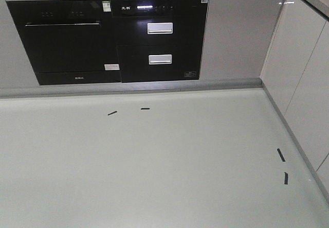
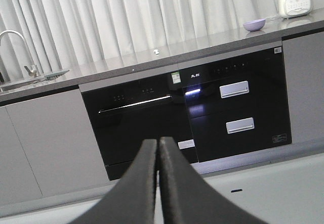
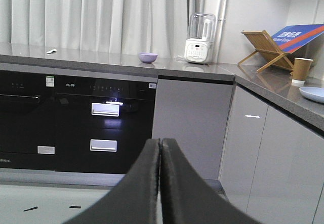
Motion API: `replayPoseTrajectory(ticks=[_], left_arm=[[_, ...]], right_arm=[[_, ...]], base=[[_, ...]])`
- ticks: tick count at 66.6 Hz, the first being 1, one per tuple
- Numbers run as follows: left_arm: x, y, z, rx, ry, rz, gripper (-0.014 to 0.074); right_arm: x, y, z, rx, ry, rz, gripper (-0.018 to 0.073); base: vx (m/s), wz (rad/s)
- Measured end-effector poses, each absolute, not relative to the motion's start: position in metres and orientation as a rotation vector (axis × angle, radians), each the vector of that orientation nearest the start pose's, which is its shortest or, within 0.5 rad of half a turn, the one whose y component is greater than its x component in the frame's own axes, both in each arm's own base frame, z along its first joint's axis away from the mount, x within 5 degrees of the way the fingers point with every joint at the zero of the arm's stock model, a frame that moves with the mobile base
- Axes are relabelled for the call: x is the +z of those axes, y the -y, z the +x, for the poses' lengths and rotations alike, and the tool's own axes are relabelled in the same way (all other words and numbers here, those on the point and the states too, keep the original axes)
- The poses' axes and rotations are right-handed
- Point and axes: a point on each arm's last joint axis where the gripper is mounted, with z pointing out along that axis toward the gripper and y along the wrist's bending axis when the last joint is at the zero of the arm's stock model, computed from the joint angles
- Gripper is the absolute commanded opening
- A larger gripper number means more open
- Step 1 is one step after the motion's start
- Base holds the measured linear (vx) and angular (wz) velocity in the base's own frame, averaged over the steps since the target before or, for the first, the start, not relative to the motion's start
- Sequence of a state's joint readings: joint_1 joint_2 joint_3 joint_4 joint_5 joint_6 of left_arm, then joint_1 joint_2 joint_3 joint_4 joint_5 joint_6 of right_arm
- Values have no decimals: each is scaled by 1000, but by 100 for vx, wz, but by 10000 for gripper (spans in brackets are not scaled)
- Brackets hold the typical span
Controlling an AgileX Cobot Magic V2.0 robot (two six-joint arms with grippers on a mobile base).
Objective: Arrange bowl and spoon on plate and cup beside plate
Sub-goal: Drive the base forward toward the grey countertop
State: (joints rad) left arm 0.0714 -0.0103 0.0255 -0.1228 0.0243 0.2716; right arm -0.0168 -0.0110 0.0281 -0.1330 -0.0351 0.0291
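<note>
Plainly, the white blender [image 3: 198, 39] on the grey countertop [image 3: 101, 59] is the best marker. The bowl [image 3: 148, 57] sits upright a little to the blender's left, apart from it. From this low angle its inside cannot be seen. Much farther left of the blender lies a small pale thing [image 3: 51, 51], too small to make out.

To the blender's right, past the counter's corner, stands a wooden rack [image 3: 263, 49] with a blue and orange board [image 3: 296, 36] behind it. Farther right of the blender the cup [image 3: 301, 71] stands upright, its wall hiding whatever it holds. The plate [image 3: 314, 93] lies near the cup without touching it. The frame's edge cuts it off, and it is seen almost edge-on. What the blender's clear jar holds cannot be told.

Below the blender's counter are black built-in appliances [image 1: 67, 48]. In front of them, the left gripper [image 2: 158, 183] has its dark fingers pressed together on nothing. The right gripper [image 3: 160, 183] is closed the same way, holding nothing.
</note>
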Motion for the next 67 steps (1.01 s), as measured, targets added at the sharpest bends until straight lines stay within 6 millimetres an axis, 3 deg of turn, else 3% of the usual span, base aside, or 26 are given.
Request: replayPoseTrajectory(ticks=[67], left_arm=[[203, -4, 57, 174, -1524, 61, -6]], right_arm=[[207, 1, 56, -95, -1465, -68, -3]], base=[[0, 0]])
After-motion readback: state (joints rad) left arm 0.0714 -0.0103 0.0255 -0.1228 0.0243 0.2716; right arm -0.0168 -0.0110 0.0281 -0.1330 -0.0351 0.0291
